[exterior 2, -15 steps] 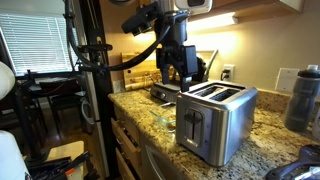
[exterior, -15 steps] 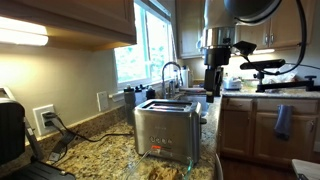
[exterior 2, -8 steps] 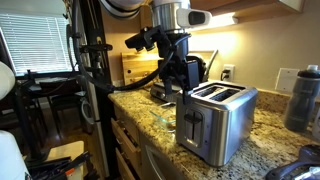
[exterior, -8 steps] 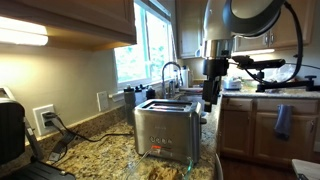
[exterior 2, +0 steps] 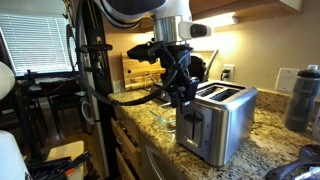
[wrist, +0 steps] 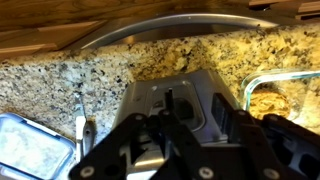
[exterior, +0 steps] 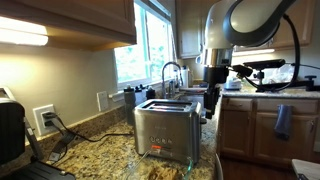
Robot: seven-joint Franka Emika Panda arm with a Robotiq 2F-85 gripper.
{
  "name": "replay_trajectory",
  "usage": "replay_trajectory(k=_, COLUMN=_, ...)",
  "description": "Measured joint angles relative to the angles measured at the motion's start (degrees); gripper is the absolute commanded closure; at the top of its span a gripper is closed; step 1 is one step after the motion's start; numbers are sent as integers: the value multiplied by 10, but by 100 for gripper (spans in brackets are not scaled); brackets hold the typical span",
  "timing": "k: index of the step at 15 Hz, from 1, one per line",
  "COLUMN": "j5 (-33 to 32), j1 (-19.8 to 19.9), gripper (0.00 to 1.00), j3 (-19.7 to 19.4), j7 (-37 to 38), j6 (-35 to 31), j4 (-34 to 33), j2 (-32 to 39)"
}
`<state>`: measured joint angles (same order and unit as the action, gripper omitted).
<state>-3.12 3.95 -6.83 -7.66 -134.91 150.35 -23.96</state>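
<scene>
Granite counter (exterior: pixel 95 152): gripper (exterior 2: pixel 185 98) at end of toaster (exterior: pixel 165 128), by lever (wrist: pixel 168 102).
Can't tell if the jaws grip it; likely the lever-grasp step, and pressing would need a straight-down push.

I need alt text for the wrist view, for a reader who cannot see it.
Seen from above, the dark claw hangs over the end of a steel toaster on a speckled granite counter. A glass dish lies at right.
</scene>
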Motion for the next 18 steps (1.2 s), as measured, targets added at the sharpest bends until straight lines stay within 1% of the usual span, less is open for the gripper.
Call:
replay_trajectory(k=1, j5=0, j1=0, gripper=93, j3=-3, j7=-5, j6=-10, j4=3, j2=2)
replay_trajectory(k=3, j5=6, j1=0, gripper=99, j3=-9, j7=-21, j6=-35, j4=11, j2=7)
replay_trajectory(k=4, j5=15, j1=-1, gripper=100, j3=-14, j7=-34, j6=-48, j4=15, j2=10)
replay_trajectory(k=6, j5=38, j1=-4, gripper=100, j3=-26, j7=-67, j6=-70, j4=21, j2=17)
replay_trajectory(k=8, j5=68, j1=-11, gripper=97, j3=-41, j7=-107, j6=-91, j4=26, j2=23)
replay_trajectory(k=10, j5=99, j1=-22, gripper=96, j3=-58, j7=-153, j6=-111, j4=31, j2=27)
replay_trajectory(k=12, j5=128, j1=-36, gripper=96, j3=-76, j7=-200, j6=-131, j4=34, j2=30)
replay_trajectory(k=15, j5=164, j1=-56, gripper=97, j3=-101, j7=-262, j6=-141, j4=35, j2=32)
replay_trajectory(k=18, j5=187, j1=-65, gripper=96, j3=-117, j7=-316, j6=-141, j4=36, j2=32)
